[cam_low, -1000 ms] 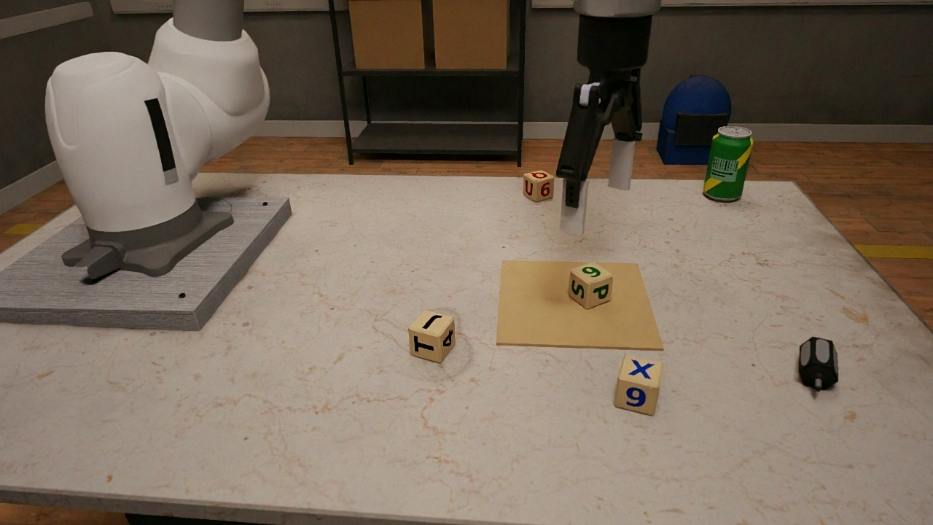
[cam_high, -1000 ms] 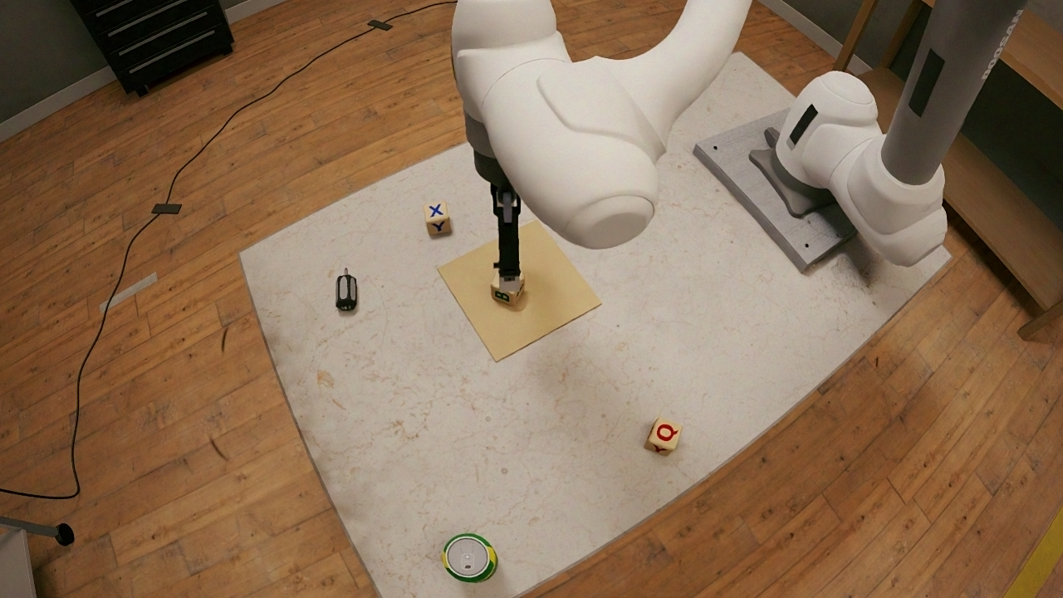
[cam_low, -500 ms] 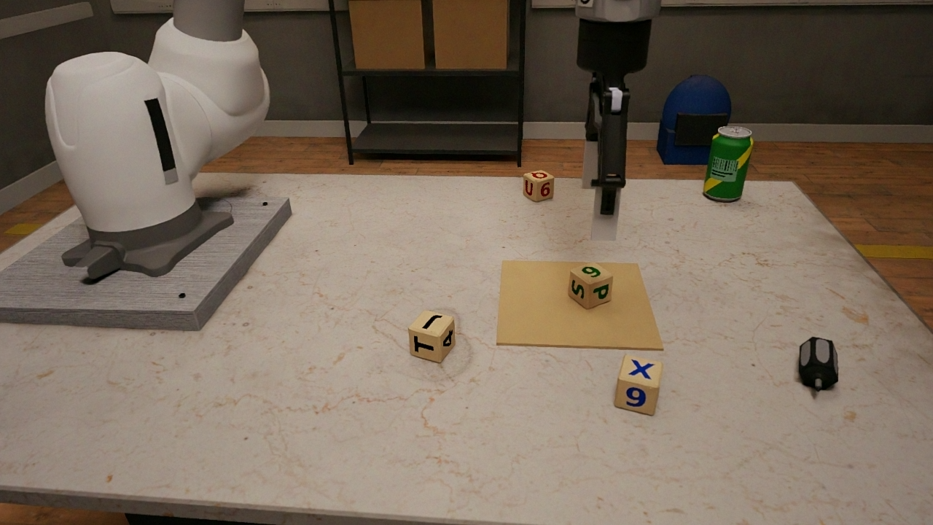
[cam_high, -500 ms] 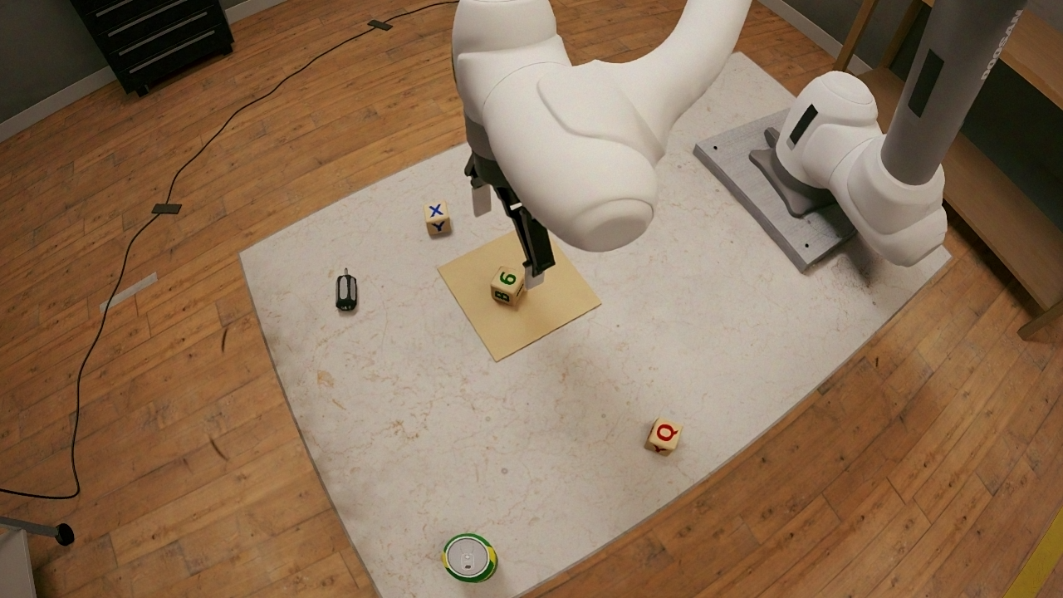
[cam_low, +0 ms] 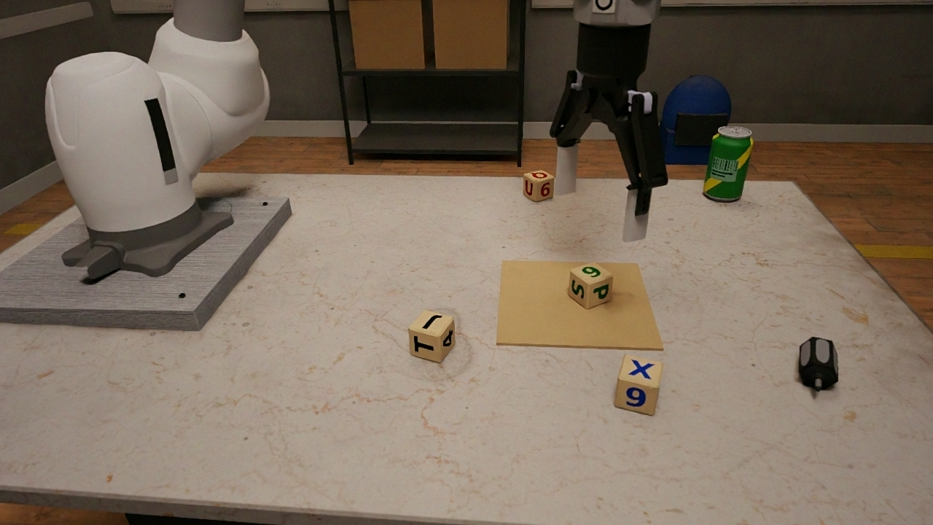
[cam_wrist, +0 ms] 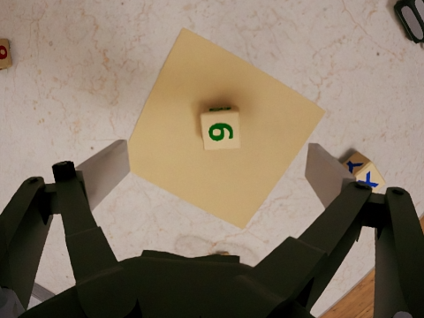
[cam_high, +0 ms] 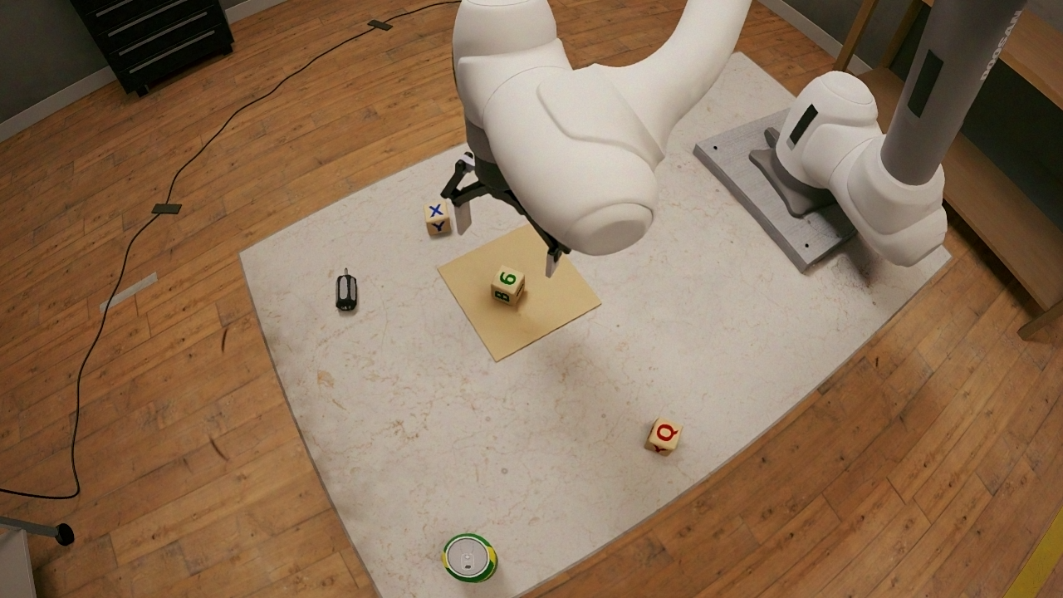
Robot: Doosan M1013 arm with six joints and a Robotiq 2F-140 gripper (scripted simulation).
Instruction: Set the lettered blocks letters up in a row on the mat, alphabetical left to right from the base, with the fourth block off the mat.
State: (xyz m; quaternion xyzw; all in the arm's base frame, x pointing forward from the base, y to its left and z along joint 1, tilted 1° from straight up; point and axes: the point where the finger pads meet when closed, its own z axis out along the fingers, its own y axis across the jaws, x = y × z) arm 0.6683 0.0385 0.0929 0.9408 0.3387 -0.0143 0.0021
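Note:
A tan mat lies mid-table. On it stands the green block with a 6 on top, also in the wrist view. My gripper hangs open and empty well above this block, fingers straddling it in the wrist view. The blue block with X on top sits off the mat, near its corner. The black block with J on top sits beside the mat; the arm hides it in the top view. The red block with Q on top sits far off near a table edge.
A green can stands at a table corner. A small black tool lies near the table's edge beyond the blue block. The robot's grey base plate takes up another corner.

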